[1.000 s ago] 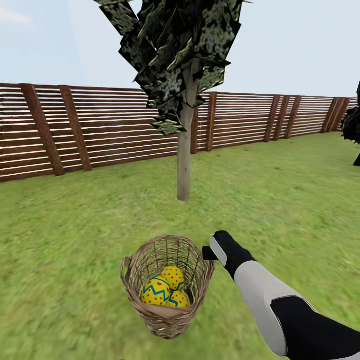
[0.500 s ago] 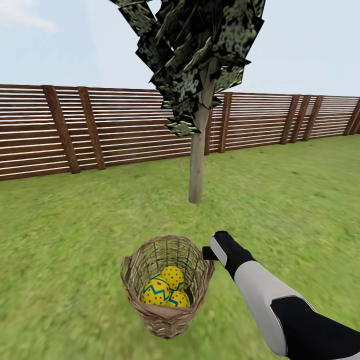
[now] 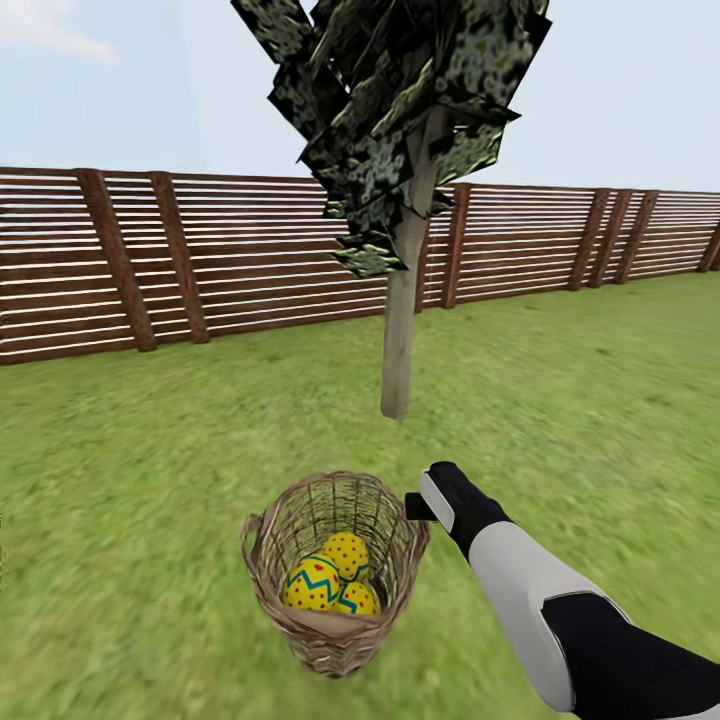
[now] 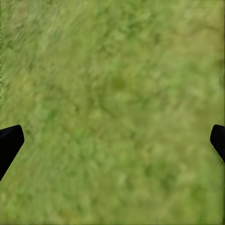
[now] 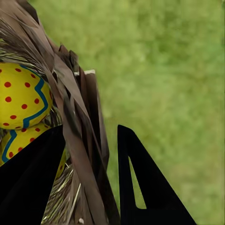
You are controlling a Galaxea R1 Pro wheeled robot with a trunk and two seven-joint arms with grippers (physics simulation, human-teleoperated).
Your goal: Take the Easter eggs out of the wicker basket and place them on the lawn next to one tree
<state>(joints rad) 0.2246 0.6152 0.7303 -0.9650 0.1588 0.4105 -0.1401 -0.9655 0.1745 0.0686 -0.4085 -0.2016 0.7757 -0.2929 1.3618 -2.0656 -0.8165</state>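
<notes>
Over the lawn [image 3: 150, 480], just short of a slim tree [image 3: 397, 340], hangs the wicker basket [image 3: 335, 570] with all three eggs [image 3: 330, 580] inside, none out yet. The right gripper [image 3: 420, 507] is at the basket's right rim; in the right wrist view its fingers [image 5: 140, 187] straddle the woven wall [image 5: 79, 154], one inside by the eggs [image 5: 21, 98] and one outside, closed on the rim. Judging by that hold, the basket is probably being carried toward the trunk so the eggs get dropped close to it, not picked one by one from afar. The left gripper [image 4: 112, 140] hangs over bare grass, fingers spread wide, holding nothing. A brown slat fence [image 3: 200, 260] runs behind the tree, well apart from everything. Grass between basket and trunk looks clear, nothing blocking. Risk: the rim-only hold may let the basket tilt and spill the eggs; the low foliage [image 3: 390, 110] sits above arm height, likely no obstruction.
</notes>
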